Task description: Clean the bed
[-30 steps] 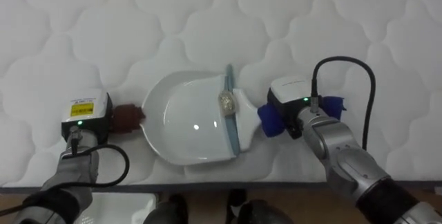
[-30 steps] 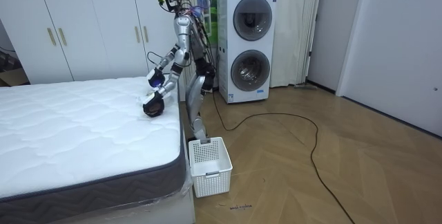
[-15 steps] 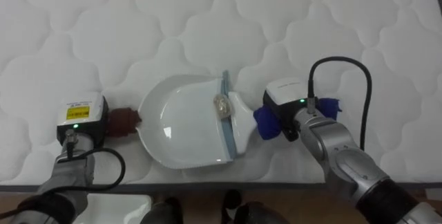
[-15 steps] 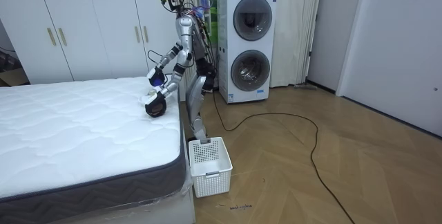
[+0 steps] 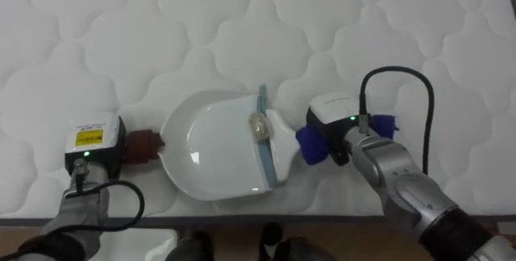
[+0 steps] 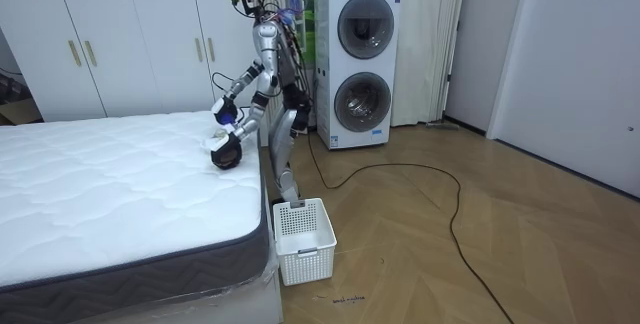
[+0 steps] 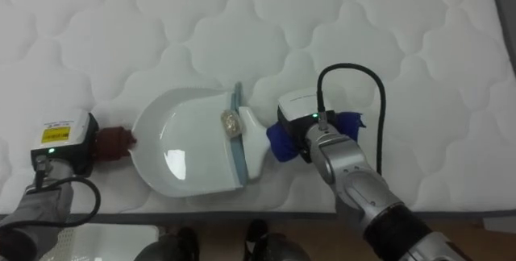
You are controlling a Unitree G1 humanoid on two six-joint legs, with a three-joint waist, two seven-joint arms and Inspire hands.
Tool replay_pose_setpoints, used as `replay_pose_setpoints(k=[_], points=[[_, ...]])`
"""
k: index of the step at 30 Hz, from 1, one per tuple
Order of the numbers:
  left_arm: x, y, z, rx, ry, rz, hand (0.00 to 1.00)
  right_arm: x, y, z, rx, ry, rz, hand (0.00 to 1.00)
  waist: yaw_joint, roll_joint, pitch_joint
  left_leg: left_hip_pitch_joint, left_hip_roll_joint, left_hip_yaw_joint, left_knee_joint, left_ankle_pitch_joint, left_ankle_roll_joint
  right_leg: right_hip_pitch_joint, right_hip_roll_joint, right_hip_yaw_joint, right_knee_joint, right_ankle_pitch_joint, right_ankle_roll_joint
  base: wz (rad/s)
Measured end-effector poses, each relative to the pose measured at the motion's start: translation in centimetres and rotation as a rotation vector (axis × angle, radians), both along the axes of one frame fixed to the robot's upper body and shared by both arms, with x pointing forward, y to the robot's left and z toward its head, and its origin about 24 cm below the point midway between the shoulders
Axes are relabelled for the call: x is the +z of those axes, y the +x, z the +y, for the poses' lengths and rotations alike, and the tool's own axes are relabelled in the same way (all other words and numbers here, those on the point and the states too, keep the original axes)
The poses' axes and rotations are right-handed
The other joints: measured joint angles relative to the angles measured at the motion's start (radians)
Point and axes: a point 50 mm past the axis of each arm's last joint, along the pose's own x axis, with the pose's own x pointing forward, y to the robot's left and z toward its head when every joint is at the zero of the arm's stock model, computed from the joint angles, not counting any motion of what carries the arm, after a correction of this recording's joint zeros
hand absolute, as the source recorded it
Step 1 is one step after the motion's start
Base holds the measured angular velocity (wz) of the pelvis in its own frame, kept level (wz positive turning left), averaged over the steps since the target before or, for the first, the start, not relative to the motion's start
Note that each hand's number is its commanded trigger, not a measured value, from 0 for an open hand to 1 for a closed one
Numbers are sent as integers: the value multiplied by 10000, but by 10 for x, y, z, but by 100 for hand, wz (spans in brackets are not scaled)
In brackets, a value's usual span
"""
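A white dustpan [image 5: 218,148] with a pale blue rim strip lies on the white quilted mattress [image 5: 242,19] near its front edge. A small pale crumpled scrap [image 5: 260,126] sits on the rim strip. My right hand [image 5: 326,136], its blue fingers curled, grips the dustpan's handle from the right. My left hand [image 5: 93,144] is at the pan's left, its brown fingers shut on the pan's rounded rim. In the room view I stand at the bed's side, both hands over the dustpan [image 6: 222,149].
A white slatted basket [image 6: 305,239] stands on the wood floor at the bed's corner beside my feet. A stacked washer and dryer [image 6: 358,64] stands behind me, with white wardrobes [image 6: 120,34] beyond the bed. The mattress edge [image 5: 258,213] runs just below the pan.
My left hand has drifted slightly down toward the bed's near edge. The dustpan has shifted a little to the left. My right hand keeps its hold.
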Motion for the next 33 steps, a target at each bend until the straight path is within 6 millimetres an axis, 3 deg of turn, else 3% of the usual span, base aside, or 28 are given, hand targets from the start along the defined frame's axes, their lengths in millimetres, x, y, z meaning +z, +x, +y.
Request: replay_pose_setpoints(k=[9,11,17,25,33], points=[[4,1,4,-43,15,-259,100,1,0,-4,171,32,-179,100,140,-419,-1,78,42,-10,78,-4,-8,141,96,64,-142,5,9,-2],[4,0,5,-1,42,-343,100,1,0,-4,187,9,-165,100,153,-610,25,219,47,-18,49,-5,-9,315,118,55,-208,12,21,3],[0,-4,7,72,-59,-325,100,3,-2,-1,334,-48,-60,100,161,-913,-40,628,41,-128,-214,-22,-6,923,161,-116,-621,104,97,7],[-2,-7,7,252,-189,-365,100,5,-2,-4,338,56,-86,100,202,-1142,-36,955,24,-78,-464,-38,25,1212,320,243,-919,276,232,-2],[-8,-13,8,835,-681,-406,100,8,0,-2,402,248,-218,100,198,-1329,-29,1565,21,-96,-703,-39,22,1924,408,272,-1366,335,280,1]])
